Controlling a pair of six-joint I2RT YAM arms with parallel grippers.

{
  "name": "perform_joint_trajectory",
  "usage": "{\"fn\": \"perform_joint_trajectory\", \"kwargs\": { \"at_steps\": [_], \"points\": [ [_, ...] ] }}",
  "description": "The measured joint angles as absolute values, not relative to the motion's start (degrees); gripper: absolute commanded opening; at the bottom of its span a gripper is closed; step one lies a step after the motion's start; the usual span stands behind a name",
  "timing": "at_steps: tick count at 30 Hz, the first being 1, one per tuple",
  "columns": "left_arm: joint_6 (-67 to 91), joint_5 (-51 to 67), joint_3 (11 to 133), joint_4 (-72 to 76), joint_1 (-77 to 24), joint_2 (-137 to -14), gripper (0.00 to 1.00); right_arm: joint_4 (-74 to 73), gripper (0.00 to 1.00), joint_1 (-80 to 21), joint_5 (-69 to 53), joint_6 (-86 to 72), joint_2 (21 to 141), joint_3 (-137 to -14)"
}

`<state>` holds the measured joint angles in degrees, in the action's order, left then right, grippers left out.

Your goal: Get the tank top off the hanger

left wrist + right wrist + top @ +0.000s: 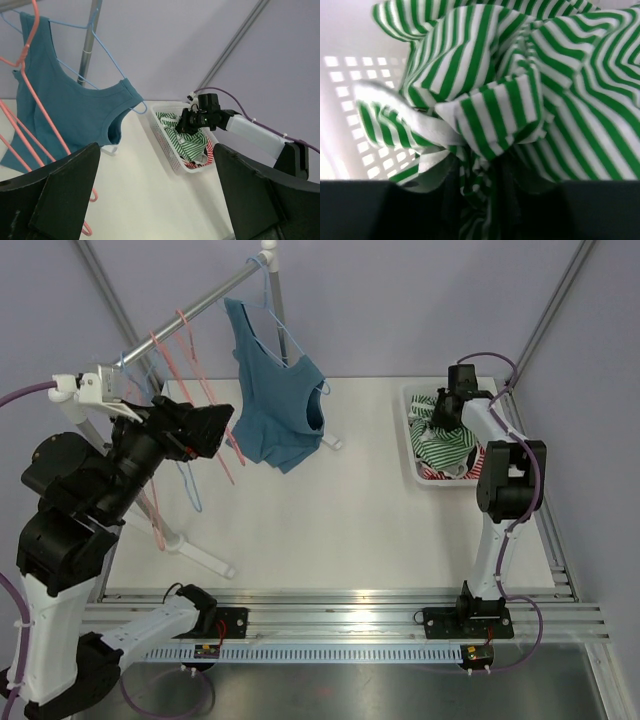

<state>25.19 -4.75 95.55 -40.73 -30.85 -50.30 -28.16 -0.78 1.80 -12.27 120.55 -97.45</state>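
A teal tank top [275,410] hangs on a light-blue wire hanger [291,342] from the rack's rail. It also shows in the left wrist view [65,110], with both straps on the hanger. My left gripper [217,428] is open and empty, just left of the tank top among the pink hangers, its jaws wide apart [157,165]. My right gripper [446,406] is down in the white basket [411,436], shut on a green-and-white striped garment [495,75] that bunches between the fingers [482,192].
Several pink hangers [190,360] hang on the slanted rail [195,305] by my left arm. The rack's upright pole [276,300] stands behind the tank top and its foot [200,552] lies at front left. The basket [162,135] holds striped clothes at right.
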Motion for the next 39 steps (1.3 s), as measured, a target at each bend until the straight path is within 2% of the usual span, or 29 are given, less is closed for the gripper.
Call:
{"fn": "perform_joint_trajectory", "kwargs": {
  "at_steps": [1, 4, 6, 7, 8, 14, 19, 28, 33, 39],
  "points": [
    [25.1, -5.3, 96.8, -41.0, -30.9, -51.4, 0.99, -28.4, 0.53, -0.8, 1.8, -12.7, 120.1, -97.5],
    [24.7, -7.7, 100.7, -41.7, -30.9, -55.2, 0.99, -31.1, 0.73, -0.8, 1.6, -12.9, 118.7, -99.0],
    [24.4, -9.6, 103.5, -42.4, -30.9, -58.3, 0.99, -33.6, 0.81, -0.8, 2.2, -12.8, 117.8, -101.0],
    [24.3, -10.6, 104.6, -42.4, -31.0, -59.9, 0.99, -35.1, 0.95, -0.8, 2.6, -12.7, 117.4, -102.3],
    [24.2, -11.6, 105.5, -42.5, -31.1, -61.5, 0.99, -36.3, 0.99, -0.8, 3.1, -12.8, 117.0, -103.5],
    [23.7, -18.9, 110.2, -43.1, -34.5, -71.7, 0.99, -42.2, 0.99, -0.7, 5.4, -12.2, 112.3, -109.6],
    [23.7, -24.2, 111.2, -42.8, -35.7, -78.0, 0.99, -44.2, 1.00, -0.7, 2.6, -12.5, 105.0, -109.2],
    [23.9, -33.1, 119.9, -39.0, -35.7, -92.1, 0.98, -38.7, 0.99, -0.7, -18.0, -14.7, 79.1, -89.0],
    [24.1, -36.9, 122.7, -36.0, -35.7, -99.7, 0.91, -34.0, 1.00, -0.7, -28.5, -17.3, 67.8, -78.3],
    [24.2, -38.5, 129.5, -33.0, -34.0, -109.5, 0.74, -28.0, 0.98, -0.7, -36.9, -22.0, 57.4, -68.8]
  ]
}}
